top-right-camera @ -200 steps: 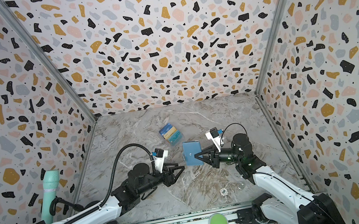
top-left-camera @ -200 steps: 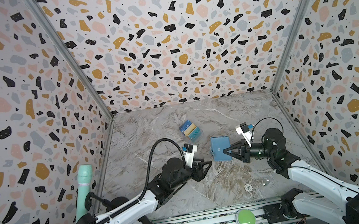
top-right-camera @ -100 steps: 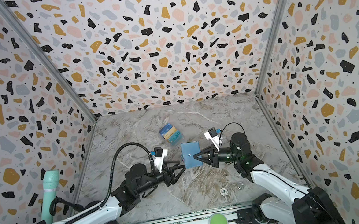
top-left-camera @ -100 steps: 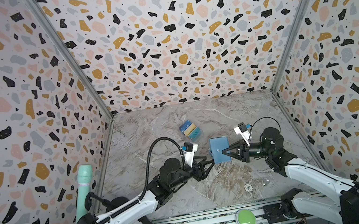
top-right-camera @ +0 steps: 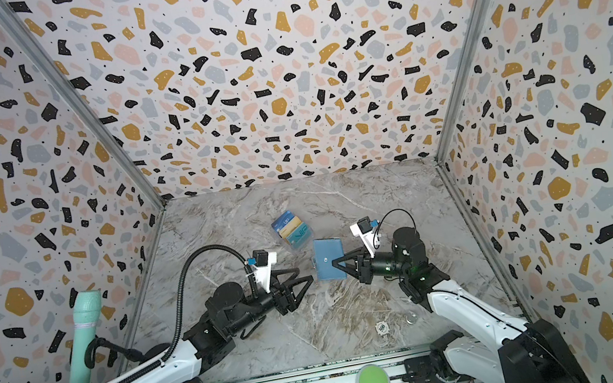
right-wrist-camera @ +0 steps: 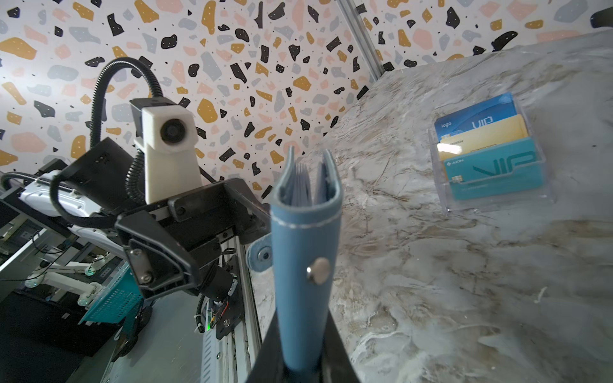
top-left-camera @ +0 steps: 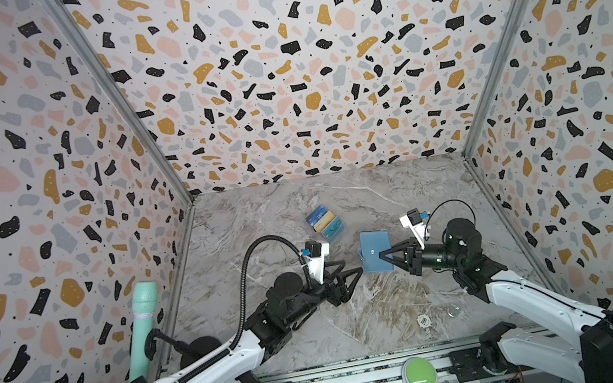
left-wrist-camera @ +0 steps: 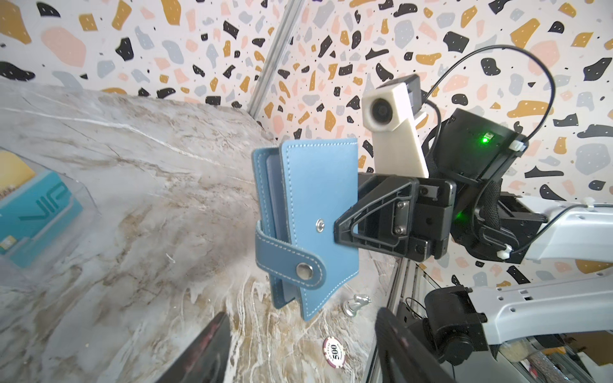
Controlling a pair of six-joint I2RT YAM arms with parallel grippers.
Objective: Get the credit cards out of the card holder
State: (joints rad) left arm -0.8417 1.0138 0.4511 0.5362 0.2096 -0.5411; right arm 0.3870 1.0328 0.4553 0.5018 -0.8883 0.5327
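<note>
My right gripper [top-left-camera: 384,257] [top-right-camera: 337,265] [right-wrist-camera: 298,359] is shut on the card holder [top-left-camera: 375,250] [top-right-camera: 328,258] [left-wrist-camera: 315,205] [right-wrist-camera: 305,248], a slate-blue wallet, and holds it on edge above the marble floor. Its strap tab [left-wrist-camera: 292,262] lies off the snap stud [left-wrist-camera: 320,225]. Grey sleeve pages [right-wrist-camera: 300,185] show between the covers; I cannot tell whether any hold cards. My left gripper [top-left-camera: 353,282] [top-right-camera: 304,290] [left-wrist-camera: 298,358] stands open just left of the wallet, with nothing in it. Three credit cards [top-left-camera: 322,221] [right-wrist-camera: 487,152], blue, tan and teal, stand in a clear tiered stand [right-wrist-camera: 497,202] behind.
A poker chip [top-left-camera: 424,321] [left-wrist-camera: 333,352] and a small silver chess piece [top-left-camera: 452,310] [left-wrist-camera: 356,303] lie on the floor near the front right. Terrazzo walls close in three sides. A green button [top-left-camera: 418,374] sits on the front rail.
My left gripper's jaws have opened wider and risen a little. My right gripper, with the wallet, shifted slightly left.
</note>
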